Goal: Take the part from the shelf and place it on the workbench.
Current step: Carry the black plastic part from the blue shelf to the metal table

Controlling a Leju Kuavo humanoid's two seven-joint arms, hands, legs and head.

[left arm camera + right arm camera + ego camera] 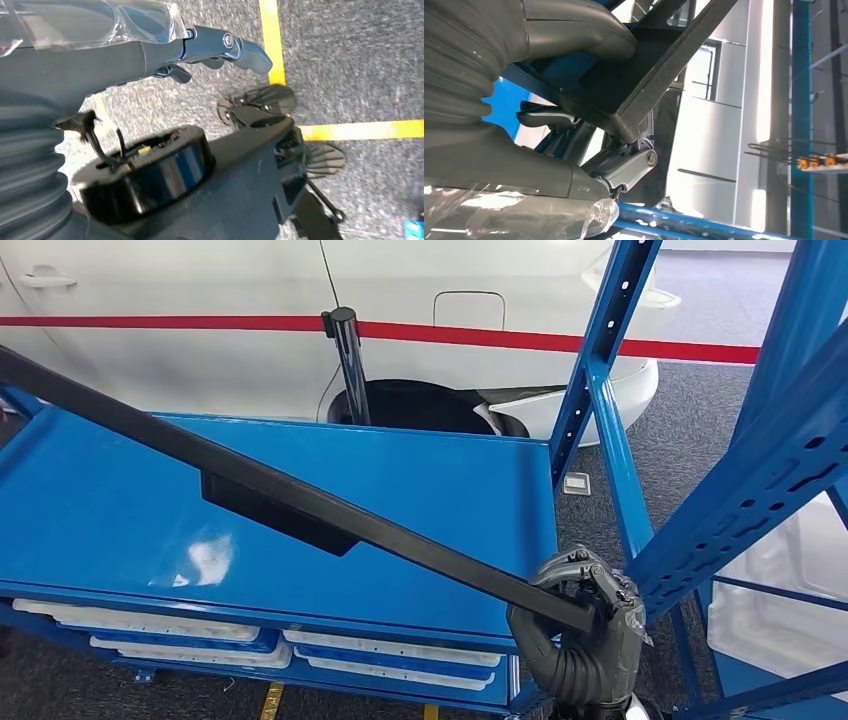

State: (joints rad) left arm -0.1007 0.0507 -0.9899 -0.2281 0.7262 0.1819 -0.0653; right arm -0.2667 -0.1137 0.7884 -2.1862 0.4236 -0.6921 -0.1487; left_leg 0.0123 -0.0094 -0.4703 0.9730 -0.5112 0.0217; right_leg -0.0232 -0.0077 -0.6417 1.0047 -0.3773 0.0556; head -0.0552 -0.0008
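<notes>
Above blue workbench [120, 500], right hand [580, 625] fingers gripping long black part [300, 502], left hand [150, 50] seemingly empty.

Empty left hand [215, 50] above yellow floor lines [272, 45]

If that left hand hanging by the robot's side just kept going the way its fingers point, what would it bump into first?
Probably the grey carpeted floor. The left hand holds nothing, and its fingers point toward the yellow floor line, with nothing between as far as this view shows. Depth is unclear.
</notes>
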